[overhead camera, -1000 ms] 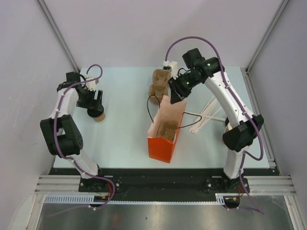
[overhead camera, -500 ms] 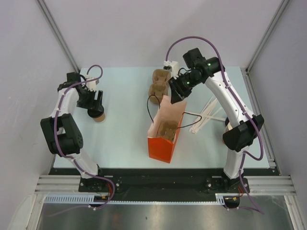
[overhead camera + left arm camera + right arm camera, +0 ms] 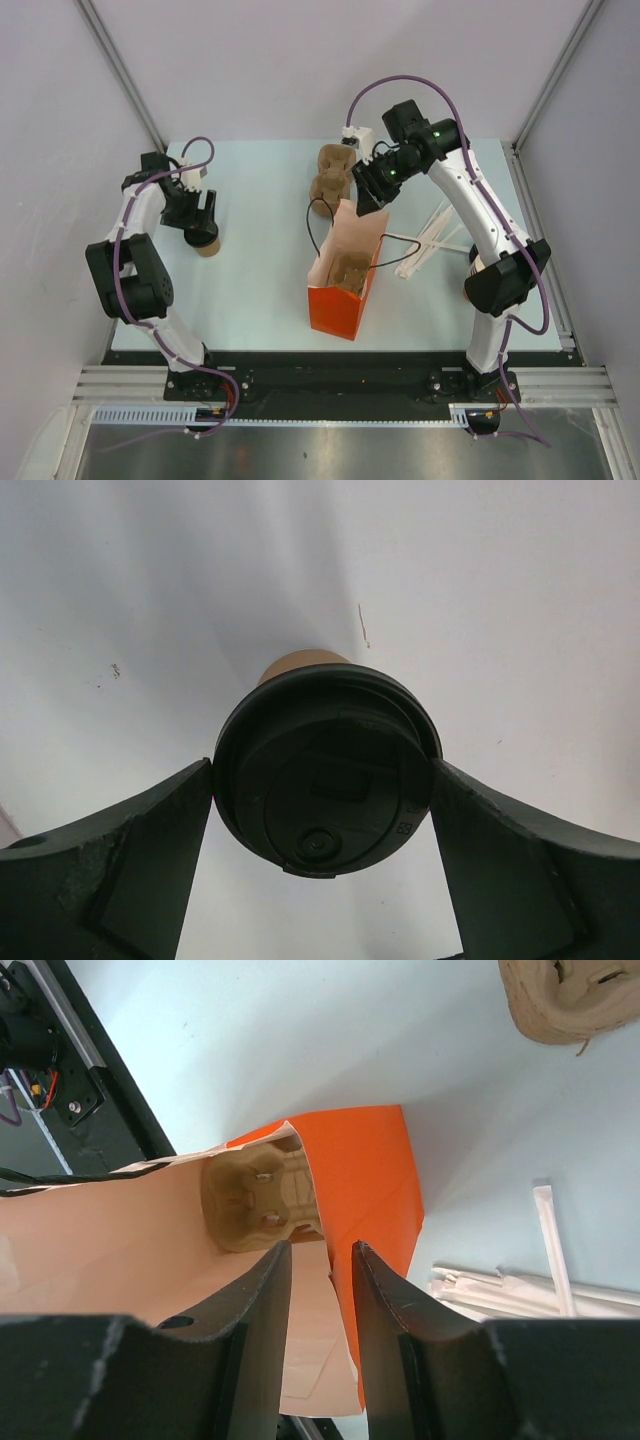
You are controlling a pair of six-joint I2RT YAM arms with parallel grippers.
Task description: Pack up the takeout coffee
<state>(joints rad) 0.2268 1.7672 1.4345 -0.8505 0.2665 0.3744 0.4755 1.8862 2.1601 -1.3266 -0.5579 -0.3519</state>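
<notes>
— Where's the coffee cup [image 3: 325, 770] now?

— Standing on the table [image 3: 260, 270], over at nine o'clock and well apart from the bag [image 3: 340, 300]. The left gripper [image 3: 199, 222] has it: from the wrist view, its fingers [image 3: 130, 850] press the black lid at three and nine o'clock.

— On the lid, not the paper?

— That's how it looks, and I'd worry a little. A lid can pop off under the load. I'd want the grip just below the rim, firm but not crushing, and a straight lift before any sideways move.

— And the other arm?

— The right gripper [image 3: 320, 1290] is parted around the bag's top edge at its twelve o'clock end, not yet closed on it. The carrier [image 3: 262, 1195] sits at the bottom, pockets facing up.

— So the route is toward four o'clock?

— Roughly. Carry the cup upright, clear the near paper wall from above, then go down slowly over a pocket. The mouth is narrow, so line up first. Let go only once the cup is seated, I'd say.
</notes>
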